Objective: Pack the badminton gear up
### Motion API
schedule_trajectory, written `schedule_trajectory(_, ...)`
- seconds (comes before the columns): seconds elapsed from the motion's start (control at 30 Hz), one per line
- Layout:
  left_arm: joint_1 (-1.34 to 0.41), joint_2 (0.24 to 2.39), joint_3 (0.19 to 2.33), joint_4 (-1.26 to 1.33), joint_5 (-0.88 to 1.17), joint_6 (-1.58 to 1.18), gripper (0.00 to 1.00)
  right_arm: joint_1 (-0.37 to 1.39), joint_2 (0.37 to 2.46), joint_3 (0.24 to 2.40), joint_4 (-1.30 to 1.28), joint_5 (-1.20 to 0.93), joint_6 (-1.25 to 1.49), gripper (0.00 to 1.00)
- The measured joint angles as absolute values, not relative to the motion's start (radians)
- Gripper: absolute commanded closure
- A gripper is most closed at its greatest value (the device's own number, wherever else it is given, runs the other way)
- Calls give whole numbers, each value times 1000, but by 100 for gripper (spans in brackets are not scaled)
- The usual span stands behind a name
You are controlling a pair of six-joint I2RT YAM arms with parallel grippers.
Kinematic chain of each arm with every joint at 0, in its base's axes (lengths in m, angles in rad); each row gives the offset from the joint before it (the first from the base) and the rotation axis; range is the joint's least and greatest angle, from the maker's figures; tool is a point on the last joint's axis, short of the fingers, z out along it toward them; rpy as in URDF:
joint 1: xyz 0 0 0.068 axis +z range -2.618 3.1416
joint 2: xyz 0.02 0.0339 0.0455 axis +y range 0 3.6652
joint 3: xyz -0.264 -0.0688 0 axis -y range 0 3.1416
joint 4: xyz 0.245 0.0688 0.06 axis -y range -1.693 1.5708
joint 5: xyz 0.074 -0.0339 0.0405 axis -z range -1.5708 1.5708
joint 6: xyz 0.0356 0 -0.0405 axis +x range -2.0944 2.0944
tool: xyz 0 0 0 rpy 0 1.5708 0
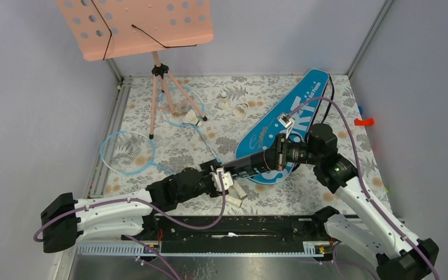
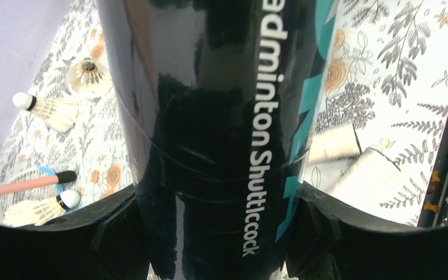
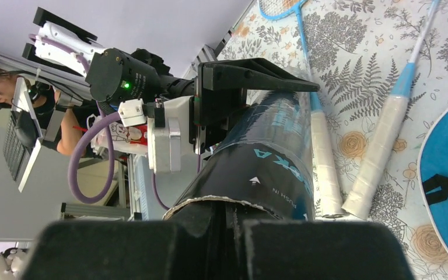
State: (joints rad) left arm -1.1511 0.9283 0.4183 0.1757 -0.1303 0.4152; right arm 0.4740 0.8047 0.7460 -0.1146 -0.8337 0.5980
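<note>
The dark shuttlecock tube [image 1: 251, 163] hangs tilted above the table, in front of the blue "SPORT" bag [image 1: 297, 114]. My left gripper [image 1: 221, 178] is shut on the tube [image 2: 221, 116], one finger against each side. My right gripper [image 1: 274, 156] is shut, with its fingertips [image 3: 233, 227] at the tube's ragged open mouth [image 3: 268, 151]. Nothing shows between them. Two light-blue rackets lie on the left [image 1: 127, 151] [image 1: 181, 105], their cream handles [image 3: 325, 169] [image 3: 379, 151] under the tube. White shuttlecocks [image 1: 194, 118] [image 1: 226, 100] [image 1: 240, 109] lie loose further back.
A pink perforated music stand [image 1: 134, 26] stands at the back left on a tripod, with its legs [image 1: 163, 93] over the racket heads. Grey walls close in the left, back and right sides. A small red object [image 1: 363, 122] sits at the right wall.
</note>
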Motion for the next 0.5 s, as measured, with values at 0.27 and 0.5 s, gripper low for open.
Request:
schedule_trajectory(0.27, -1132, 877, 378, 173, -155, 419, 92, 547, 902, 769, -44, -794, 601, 89)
schedule_trajectory(0.5, -1129, 848, 358, 171, -206, 434, 93, 554, 888, 838, -159, -707, 570, 46)
